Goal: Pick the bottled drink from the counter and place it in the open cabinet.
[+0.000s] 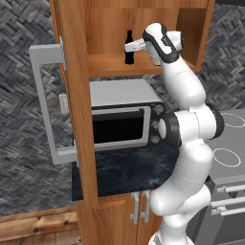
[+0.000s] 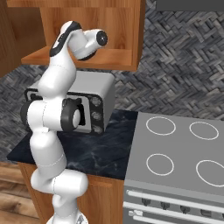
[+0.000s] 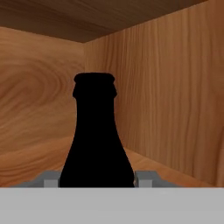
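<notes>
Bottle handling is the main concern at this stage: the bottled drink (image 1: 128,46) is standing upright inside the open cabinet (image 1: 143,28), on or just above its shelf, with the gripper (image 1: 130,47) reaching in from the side and clamping it around the middle. In the hand view the bottled drink (image 3: 96,135) is rising between the fingertips (image 3: 144,178), its narrow neck and lipped mouth pointing up toward the cabinet ceiling, so the fingers are grasping the wide curved part, not the neck. Judging from its shape, the bottle is probably rigid, smooth and somewhat slippery, light enough for the arm but top-tall and easy to tip. Holding it around the middle looks sensible, since the neck would offer little surface. Below, the microwave (image 1: 122,115) is sitting on the counter (image 1: 124,167), well apart from the bottle. Whether the base is already touching the shelf is not clear.
</notes>
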### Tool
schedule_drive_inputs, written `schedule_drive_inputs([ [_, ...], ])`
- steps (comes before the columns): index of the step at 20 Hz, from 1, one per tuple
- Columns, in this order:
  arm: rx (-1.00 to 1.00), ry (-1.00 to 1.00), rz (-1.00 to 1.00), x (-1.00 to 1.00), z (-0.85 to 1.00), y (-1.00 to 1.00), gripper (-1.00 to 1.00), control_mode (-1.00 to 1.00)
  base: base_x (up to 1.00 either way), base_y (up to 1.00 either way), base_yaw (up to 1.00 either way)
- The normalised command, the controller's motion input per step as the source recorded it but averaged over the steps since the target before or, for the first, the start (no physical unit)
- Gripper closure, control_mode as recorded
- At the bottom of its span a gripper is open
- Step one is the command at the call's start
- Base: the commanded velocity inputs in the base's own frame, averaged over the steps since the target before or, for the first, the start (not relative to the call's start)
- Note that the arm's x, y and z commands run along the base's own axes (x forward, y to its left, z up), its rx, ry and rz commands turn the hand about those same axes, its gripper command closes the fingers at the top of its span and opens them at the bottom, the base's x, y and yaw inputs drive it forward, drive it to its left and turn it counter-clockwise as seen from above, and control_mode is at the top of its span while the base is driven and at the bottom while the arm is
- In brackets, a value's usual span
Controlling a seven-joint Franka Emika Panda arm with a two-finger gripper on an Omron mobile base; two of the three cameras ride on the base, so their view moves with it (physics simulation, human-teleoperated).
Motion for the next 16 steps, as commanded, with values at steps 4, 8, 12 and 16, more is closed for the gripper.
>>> schedule_drive_inputs([
  [4, 0.00, 0.00, -0.04, 0.15, -0.26, 0.04, 1.00, -1.00, 0.00, 0.00, 0.00],
  [8, 0.00, 0.02, -0.04, 0.19, -0.23, 0.01, 1.00, -1.00, 0.00, 0.00, 0.00],
  [12, 0.00, 0.06, -0.03, 0.14, -0.25, 0.01, -1.00, -1.00, 0.00, 0.00, 0.00],
  [16, 0.00, 0.06, 0.00, 0.01, -0.16, 0.00, -1.00, -1.00, 0.00, 0.00, 0.00],
])
